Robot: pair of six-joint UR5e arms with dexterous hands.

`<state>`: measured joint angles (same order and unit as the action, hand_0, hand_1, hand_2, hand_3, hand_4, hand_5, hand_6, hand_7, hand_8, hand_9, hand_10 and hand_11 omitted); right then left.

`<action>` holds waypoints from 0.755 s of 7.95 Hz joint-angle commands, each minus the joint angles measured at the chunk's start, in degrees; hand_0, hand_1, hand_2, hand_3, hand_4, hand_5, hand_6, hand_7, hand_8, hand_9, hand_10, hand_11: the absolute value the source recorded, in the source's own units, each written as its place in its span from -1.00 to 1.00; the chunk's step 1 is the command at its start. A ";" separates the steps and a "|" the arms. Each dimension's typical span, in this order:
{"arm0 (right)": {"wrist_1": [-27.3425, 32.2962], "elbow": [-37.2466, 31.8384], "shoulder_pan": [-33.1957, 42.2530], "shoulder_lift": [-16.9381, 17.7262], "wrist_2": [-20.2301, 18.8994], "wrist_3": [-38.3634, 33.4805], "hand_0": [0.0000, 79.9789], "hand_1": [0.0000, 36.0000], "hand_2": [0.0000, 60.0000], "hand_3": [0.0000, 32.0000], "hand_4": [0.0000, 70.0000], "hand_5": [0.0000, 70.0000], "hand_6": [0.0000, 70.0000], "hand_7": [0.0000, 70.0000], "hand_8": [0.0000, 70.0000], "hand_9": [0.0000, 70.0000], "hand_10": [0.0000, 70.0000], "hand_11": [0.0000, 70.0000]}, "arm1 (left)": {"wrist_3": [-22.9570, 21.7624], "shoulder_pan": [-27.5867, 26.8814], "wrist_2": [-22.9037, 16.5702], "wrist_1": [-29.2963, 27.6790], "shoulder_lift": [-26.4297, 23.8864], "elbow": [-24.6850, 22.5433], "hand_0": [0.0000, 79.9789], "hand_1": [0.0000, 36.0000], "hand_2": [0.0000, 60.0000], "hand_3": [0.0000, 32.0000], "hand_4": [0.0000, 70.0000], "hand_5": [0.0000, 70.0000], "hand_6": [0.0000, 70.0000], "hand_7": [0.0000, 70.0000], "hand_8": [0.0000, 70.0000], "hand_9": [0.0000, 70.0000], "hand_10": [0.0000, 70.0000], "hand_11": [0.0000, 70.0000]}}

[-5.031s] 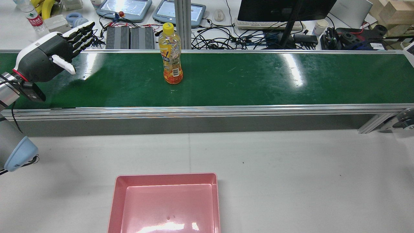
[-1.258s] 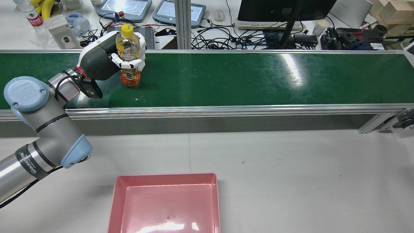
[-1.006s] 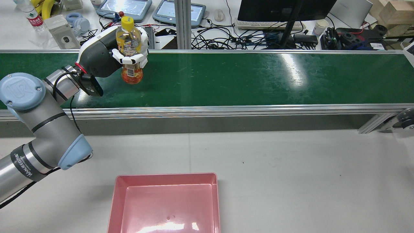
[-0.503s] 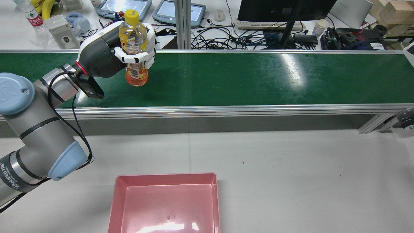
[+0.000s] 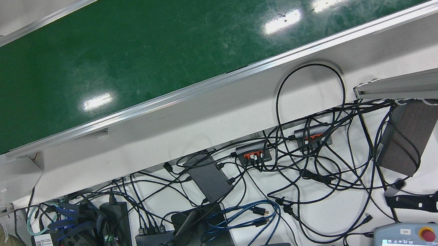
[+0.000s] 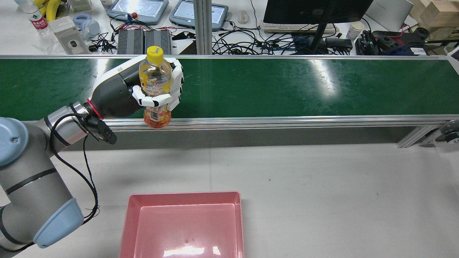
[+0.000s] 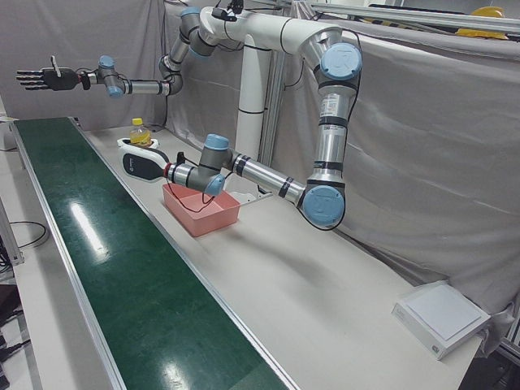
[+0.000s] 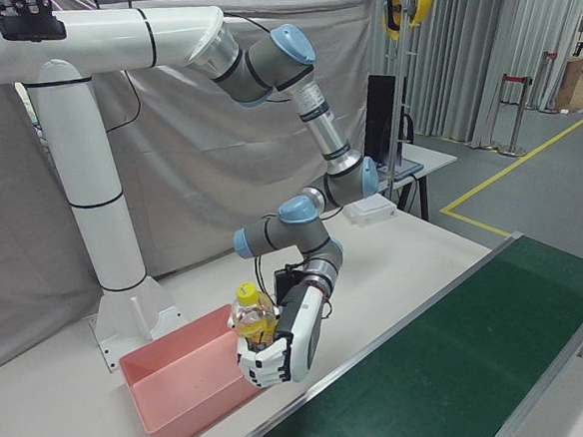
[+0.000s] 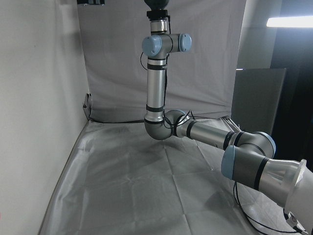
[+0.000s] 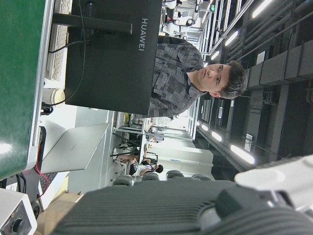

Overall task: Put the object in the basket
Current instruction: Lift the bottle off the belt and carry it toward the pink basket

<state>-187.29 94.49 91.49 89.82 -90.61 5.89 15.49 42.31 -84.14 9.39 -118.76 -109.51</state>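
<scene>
The left hand (image 6: pixel 143 95), fingers wrapped around an upright yellow-capped orange drink bottle (image 6: pixel 155 91), holds it over the conveyor's near rail (image 6: pixel 287 122).

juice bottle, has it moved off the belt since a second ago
Yes. In the rear view the juice bottle, held in the left hand, has come toward the conveyor's near rail, closer to the pink basket.

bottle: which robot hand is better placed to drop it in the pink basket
Left. The left robot hand grips the bottle over the conveyor rail, near the pink basket; the right robot hand is open, far off.
</scene>
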 commanded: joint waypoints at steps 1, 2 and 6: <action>0.00 -0.01 0.00 0.00 0.00 0.00 -1.00 -1.00 -1.00 -1.00 -1.00 -1.00 -1.00 -1.00 -1.00 -1.00 -1.00 -1.00 | 2.26 -5.82 -0.06 1.33 4.32 -6.07 0.36 0.61 1.00 -1.00 0.11 1.00 0.59 1.00 1.00 1.00 1.00 1.00; 0.00 -0.01 0.00 0.00 0.00 0.00 -1.00 -1.00 -1.00 -1.00 -1.00 -1.00 -1.00 -1.00 -1.00 -1.00 -1.00 -1.00 | 4.53 -7.84 -0.06 1.33 4.41 -6.85 0.39 0.63 1.00 -1.00 0.12 1.00 0.57 1.00 1.00 1.00 1.00 1.00; 0.00 -0.01 0.00 0.00 0.00 0.00 -1.00 -1.00 -1.00 -1.00 -1.00 -1.00 -1.00 -1.00 -1.00 -1.00 -1.00 -1.00 | 11.04 -15.58 0.21 3.43 11.43 -14.49 0.45 0.34 0.84 -1.00 0.12 1.00 0.37 0.96 0.79 1.00 1.00 1.00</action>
<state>-187.30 94.48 91.49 89.80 -90.62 5.89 23.44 30.43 -84.06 12.15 -111.52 -120.17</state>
